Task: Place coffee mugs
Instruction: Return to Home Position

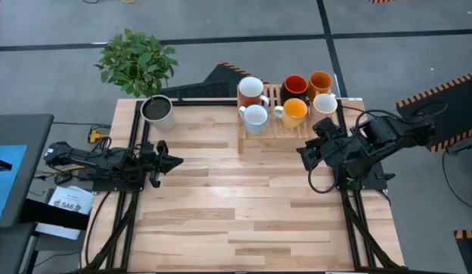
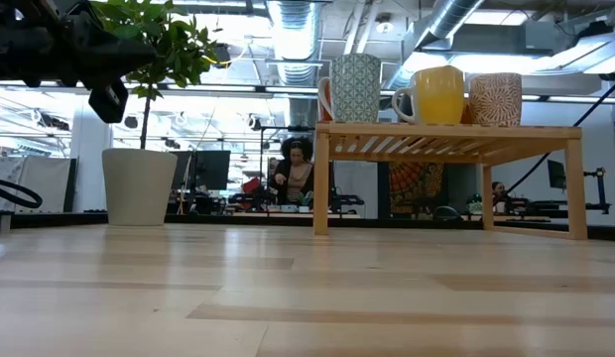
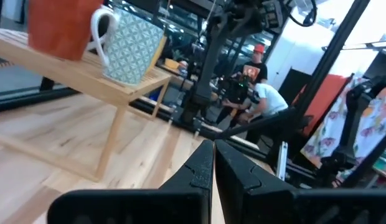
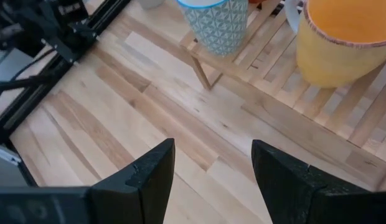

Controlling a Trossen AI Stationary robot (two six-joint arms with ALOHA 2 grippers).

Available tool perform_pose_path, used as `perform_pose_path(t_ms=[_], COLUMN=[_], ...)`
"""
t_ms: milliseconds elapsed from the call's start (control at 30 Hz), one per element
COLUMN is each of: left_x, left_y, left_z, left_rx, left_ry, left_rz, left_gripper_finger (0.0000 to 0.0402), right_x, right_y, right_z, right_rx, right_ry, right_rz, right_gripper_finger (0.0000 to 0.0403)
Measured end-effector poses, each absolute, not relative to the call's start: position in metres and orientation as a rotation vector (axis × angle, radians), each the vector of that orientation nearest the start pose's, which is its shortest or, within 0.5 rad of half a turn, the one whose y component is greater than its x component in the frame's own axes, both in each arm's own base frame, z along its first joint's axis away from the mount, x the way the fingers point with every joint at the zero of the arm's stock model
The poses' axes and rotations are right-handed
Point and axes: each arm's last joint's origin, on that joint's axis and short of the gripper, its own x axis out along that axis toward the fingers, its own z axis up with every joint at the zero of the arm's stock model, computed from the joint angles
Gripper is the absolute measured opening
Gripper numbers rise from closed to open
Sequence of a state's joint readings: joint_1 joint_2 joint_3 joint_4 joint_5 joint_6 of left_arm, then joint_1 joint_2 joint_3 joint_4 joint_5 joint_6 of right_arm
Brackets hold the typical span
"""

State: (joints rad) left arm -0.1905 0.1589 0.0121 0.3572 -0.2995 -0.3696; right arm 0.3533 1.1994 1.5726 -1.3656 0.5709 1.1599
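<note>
Six mugs stand upright on a low slatted wooden rack [image 1: 275,129] at the table's far right. They are a brown-orange mug [image 1: 251,90], a light blue patterned one [image 1: 255,118], a dark one with a red inside [image 1: 295,85], an orange one [image 1: 320,80], a yellow-orange one [image 1: 295,112] and a cream one [image 1: 324,104]. My right gripper [image 1: 304,156] hovers open just near of the rack, holding nothing; its wrist view shows the blue mug [image 4: 215,22] and the yellow mug [image 4: 348,40] ahead. My left gripper [image 1: 171,161] waits shut at the table's left side.
A grey-white pot with dark contents [image 1: 156,110] stands at the far left corner, with a leafy plant [image 1: 137,61] growing from it. The rack's legs [image 2: 322,178] lift the mugs above the tabletop. Bare wood spreads across the middle and near part of the table [image 1: 243,221].
</note>
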Motion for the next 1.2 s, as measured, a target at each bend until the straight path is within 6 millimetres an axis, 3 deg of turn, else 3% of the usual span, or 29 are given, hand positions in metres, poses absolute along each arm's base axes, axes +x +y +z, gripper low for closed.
perform_pose_path(t_ms=[200, 500, 733, 867, 1100, 1200], left_x=[0.098, 0.097, 0.098, 0.100, 0.101, 0.101], left_y=[-0.010, -0.010, -0.010, -0.011, -0.011, -0.011], left_z=[0.193, 0.192, 0.187, 0.179, 0.166, 0.166], left_rx=[-0.392, -0.387, -0.360, -0.340, -0.303, -0.301], left_ry=[-0.277, -0.265, -0.217, -0.135, 0.008, 0.016], left_rz=[0.059, 0.067, 0.076, 0.089, 0.103, 0.106], left_gripper_finger=[0.0000, 0.0000, 0.0000, 0.0000, 0.0000, 0.0000], right_x=[0.171, 0.151, 0.125, 0.111, 0.105, 0.105], right_y=[0.055, 0.066, 0.063, 0.052, 0.029, 0.022], right_z=[0.409, 0.356, 0.327, 0.306, 0.274, 0.257], right_rx=[0.582, 0.460, 0.452, 0.458, 0.448, 0.428], right_ry=[0.693, 0.779, 0.597, 0.446, 0.119, 0.070], right_rz=[-0.646, -0.605, -0.397, -0.311, -0.268, -0.241], right_gripper_finger=[0.0239, 0.0181, 0.0075, 0.0017, 0.0031, 0.0018])
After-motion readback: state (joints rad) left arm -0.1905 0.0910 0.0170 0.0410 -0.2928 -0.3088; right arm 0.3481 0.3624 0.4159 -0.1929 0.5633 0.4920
